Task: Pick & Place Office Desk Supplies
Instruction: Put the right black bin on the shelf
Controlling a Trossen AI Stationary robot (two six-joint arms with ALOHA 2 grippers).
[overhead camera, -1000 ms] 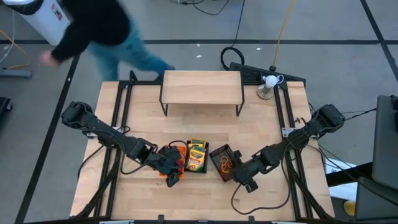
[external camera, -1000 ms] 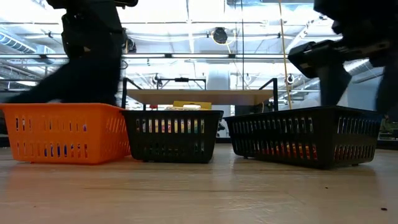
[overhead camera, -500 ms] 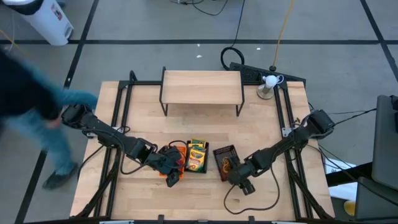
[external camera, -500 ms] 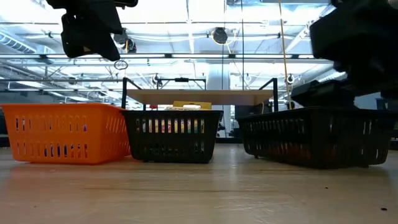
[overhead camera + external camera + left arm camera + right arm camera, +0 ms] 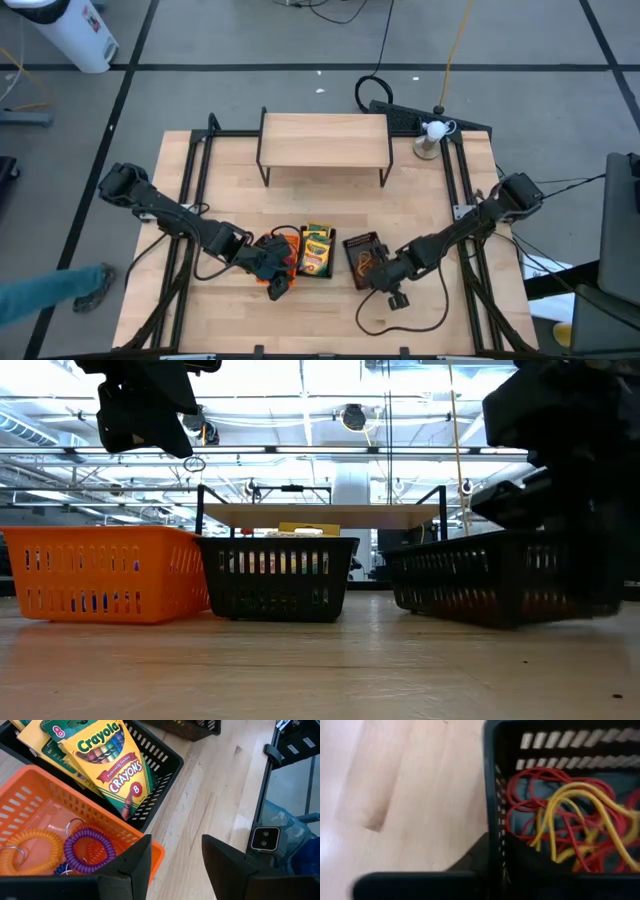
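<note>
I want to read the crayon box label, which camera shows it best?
The left wrist view: the crayon box is at the upper left, label readable, leaning in a black tray. The high view shows it small from above; the low view only glimpses colour through the mesh; the right wrist view misses it.

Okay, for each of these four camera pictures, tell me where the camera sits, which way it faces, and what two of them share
High view: above the table, facing straight down; both arms show, left gripper over the orange tray, right gripper at the right black tray.
Low view: at tabletop height, facing level across; arms enter from above.
Left wrist view: on the left arm, facing past its open fingers at the crayon boxes.
Right wrist view: on the right arm, facing rubber bands.
Shared: high and left wrist views both show the crayon boxes.
</note>
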